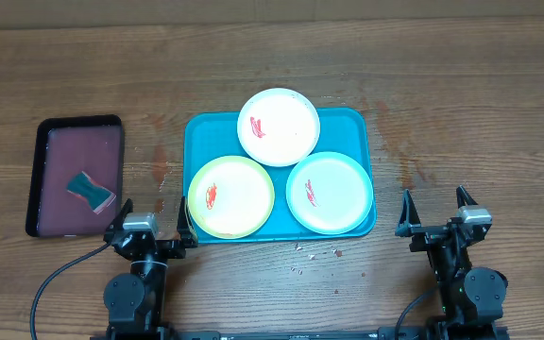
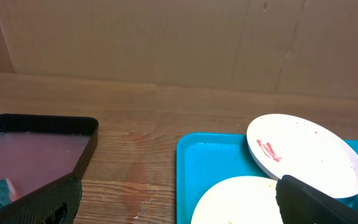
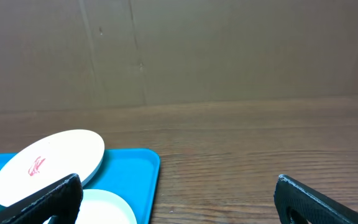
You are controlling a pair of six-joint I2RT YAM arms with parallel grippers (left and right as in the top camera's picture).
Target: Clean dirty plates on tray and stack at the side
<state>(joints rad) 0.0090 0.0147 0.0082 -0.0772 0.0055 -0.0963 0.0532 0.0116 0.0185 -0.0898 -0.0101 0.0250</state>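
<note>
Plates: three small round plates with white centres, namely one all-white plate [image 1: 279, 126], one yellow-green rimmed plate [image 1: 230, 195] and one light teal rimmed plate [image 1: 330, 192].
Red smears: three, one on each plate.
Turquoise tray: one large bright turquoise rectangular plastic tray [image 1: 206, 132] with rounded corners.
Maroon tray: one smaller black-rimmed maroon rectangular tray [image 1: 64, 151].
Sponge: one small teal sponge [image 1: 90, 189].
Grippers: two black two-finger ones, the left gripper [image 1: 154, 208] and the right gripper [image 1: 434, 203].
Table: one brown wooden table [image 1: 480, 104].
</note>
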